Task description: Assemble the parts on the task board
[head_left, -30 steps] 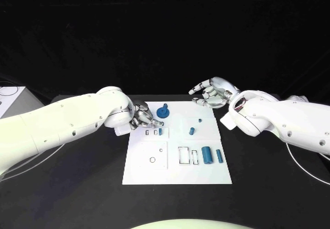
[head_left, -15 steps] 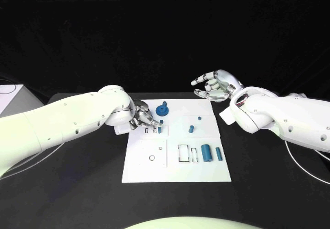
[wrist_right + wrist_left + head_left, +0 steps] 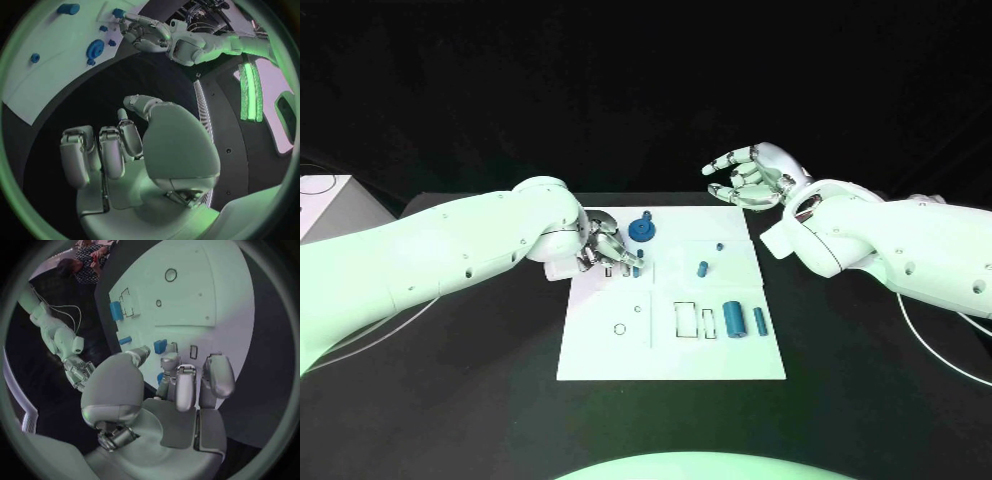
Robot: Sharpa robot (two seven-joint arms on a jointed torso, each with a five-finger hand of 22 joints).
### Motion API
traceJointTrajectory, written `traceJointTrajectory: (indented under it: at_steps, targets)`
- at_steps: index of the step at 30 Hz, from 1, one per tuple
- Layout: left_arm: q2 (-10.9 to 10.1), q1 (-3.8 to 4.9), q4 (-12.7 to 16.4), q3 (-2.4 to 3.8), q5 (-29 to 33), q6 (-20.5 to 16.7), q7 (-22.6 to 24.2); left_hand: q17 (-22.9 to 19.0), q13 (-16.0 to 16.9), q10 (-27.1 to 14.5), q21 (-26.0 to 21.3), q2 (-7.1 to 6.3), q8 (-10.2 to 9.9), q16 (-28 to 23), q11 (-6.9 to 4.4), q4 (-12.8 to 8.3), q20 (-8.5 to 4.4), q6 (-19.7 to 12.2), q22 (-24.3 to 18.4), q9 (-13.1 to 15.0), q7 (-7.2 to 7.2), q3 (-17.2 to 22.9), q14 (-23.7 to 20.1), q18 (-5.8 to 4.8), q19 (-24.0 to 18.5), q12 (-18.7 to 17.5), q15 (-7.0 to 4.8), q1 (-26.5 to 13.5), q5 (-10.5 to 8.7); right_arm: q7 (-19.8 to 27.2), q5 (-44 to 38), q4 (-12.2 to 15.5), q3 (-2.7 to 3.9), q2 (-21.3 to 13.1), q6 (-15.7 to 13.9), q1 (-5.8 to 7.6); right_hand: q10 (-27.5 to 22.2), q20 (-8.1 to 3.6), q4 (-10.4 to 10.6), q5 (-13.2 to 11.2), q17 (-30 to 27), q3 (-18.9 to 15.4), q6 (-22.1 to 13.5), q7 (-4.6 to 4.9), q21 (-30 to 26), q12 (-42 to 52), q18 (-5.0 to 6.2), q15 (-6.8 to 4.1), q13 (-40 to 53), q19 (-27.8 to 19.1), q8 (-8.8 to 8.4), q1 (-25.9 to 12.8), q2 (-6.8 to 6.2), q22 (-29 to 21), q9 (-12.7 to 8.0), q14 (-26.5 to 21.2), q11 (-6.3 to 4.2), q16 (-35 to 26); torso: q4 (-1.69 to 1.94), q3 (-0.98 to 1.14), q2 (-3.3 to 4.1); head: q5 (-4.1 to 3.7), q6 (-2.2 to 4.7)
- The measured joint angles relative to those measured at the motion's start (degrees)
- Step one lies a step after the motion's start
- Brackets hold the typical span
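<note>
The white task board [image 3: 672, 345] lies mid-table. My left hand [image 3: 602, 249] is low over its far left corner, and thumb and fingertips [image 3: 169, 360] pinch a small blue part [image 3: 635, 268] [image 3: 160, 346] beside two empty slots. A blue round knob part [image 3: 642, 232] [image 3: 95, 49] stands just beyond that hand. A short blue peg [image 3: 702, 269] and a tiny blue part [image 3: 720, 246] sit mid-board. Two blue cylinders [image 3: 734, 323] lie side by side on the board's right. My right hand [image 3: 753, 180] [image 3: 119, 150] hangs above the far right corner, fingers apart, holding nothing.
Empty outlined slots [image 3: 685, 322] and two small round holes [image 3: 619, 328] mark the board's near half. A white box [image 3: 326, 205] stands at the table's far left edge. Black tabletop [image 3: 473, 400] surrounds the board.
My left hand has slid a little right, bringing its fingertips onto the small blue part. My right hand has risen and drawn back from the board's far corner.
</note>
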Motion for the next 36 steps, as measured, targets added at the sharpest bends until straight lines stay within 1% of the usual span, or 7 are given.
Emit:
traceJointTrajectory:
  at_steps: [5,9,14,19,29,36]
  targets:
    - [0.3,-0.01,-0.4,0.00,0.0,0.3,0.0,0.0,0.0,0.0,0.0,0.00,0.0,0.0,0.00,0.0,0.00,0.0,0.0,0.0,0.00,0.0,0.0,0.00,0.0,0.0,0.00,0.0,0.00,0.0,0.0,-0.1,0.00,0.1,-0.1,0.00,0.0,0.00,0.0,0.0,0.0,0.0,0.0,0.00,0.0,0.0,0.00,0.00,0.0,0.0,0.00,0.0,0.00,0.0,0.0,0.0,0.00,0.0,-0.03,0.00,0.01,0.01,0.04]
    - [0.5,-0.01,-0.8,-0.02,0.0,0.4,0.0,0.0,0.0,0.0,0.0,0.00,0.0,0.0,0.00,0.0,0.00,0.0,0.0,0.1,0.00,0.0,0.0,0.00,0.0,0.0,0.00,0.0,0.00,0.1,0.0,-0.1,0.00,0.1,-0.2,0.00,0.0,0.00,0.0,0.0,0.0,0.0,0.0,0.00,0.0,0.0,0.00,0.00,0.0,0.0,0.00,0.0,0.00,0.0,0.0,0.0,0.00,0.0,-0.03,0.01,0.05,-0.16,-0.10]
    - [0.6,-0.01,-1.0,-0.09,0.1,0.6,0.0,0.0,0.0,0.0,0.0,0.00,0.0,0.0,0.00,0.0,0.00,0.0,0.0,0.1,0.00,0.0,0.0,0.00,0.0,0.0,0.00,0.0,0.00,0.1,0.0,-0.1,0.00,0.2,-0.2,0.00,0.0,0.00,0.0,0.0,0.0,0.0,0.0,0.00,0.0,0.0,0.00,0.00,0.0,0.0,0.00,0.0,0.00,0.0,0.0,0.0,0.00,0.0,-0.03,0.00,0.13,-0.53,-0.07]
    - [0.7,-0.02,-1.1,-0.11,0.1,0.7,0.0,0.0,0.0,0.0,0.0,0.00,0.0,0.0,0.00,0.0,0.00,0.0,0.0,0.0,0.00,0.0,0.0,0.00,0.0,0.0,0.00,0.0,0.00,0.1,0.0,-0.1,0.00,0.3,-0.1,0.00,0.0,0.00,0.0,0.0,0.0,0.0,0.0,0.00,0.0,0.0,0.00,0.00,0.0,0.0,0.00,0.0,0.00,0.0,0.0,0.0,0.00,0.0,-0.03,0.02,0.19,-0.78,-0.41]
    - [1.1,-0.02,-1.7,-0.12,0.2,0.8,0.0,0.0,0.0,0.0,0.0,0.12,0.0,0.0,0.00,0.0,0.00,0.0,0.0,0.1,0.00,0.0,0.0,0.00,0.0,0.0,0.00,0.1,0.00,0.0,0.0,-0.2,-0.01,0.5,-0.1,0.00,0.0,0.00,0.0,0.0,0.0,0.0,0.0,0.00,0.0,0.0,0.00,0.00,0.0,0.0,0.00,0.0,0.00,0.0,0.0,0.0,0.01,0.0,0.01,0.04,0.16,-0.84,-0.53]
    - [1.4,-0.02,-2.0,-0.15,0.3,1.0,0.0,0.0,0.0,0.0,0.0,0.25,0.0,0.0,0.00,0.0,0.00,0.0,0.1,0.2,0.00,0.0,0.0,0.00,0.0,0.0,0.00,0.3,0.00,0.0,0.0,-0.2,-0.01,0.7,0.1,0.00,0.0,0.00,0.0,0.0,0.0,0.0,0.0,-0.01,0.0,0.0,0.00,0.00,0.0,0.0,0.00,0.0,0.00,0.0,0.0,0.0,0.01,0.0,0.01,0.06,0.12,-0.90,-0.81]
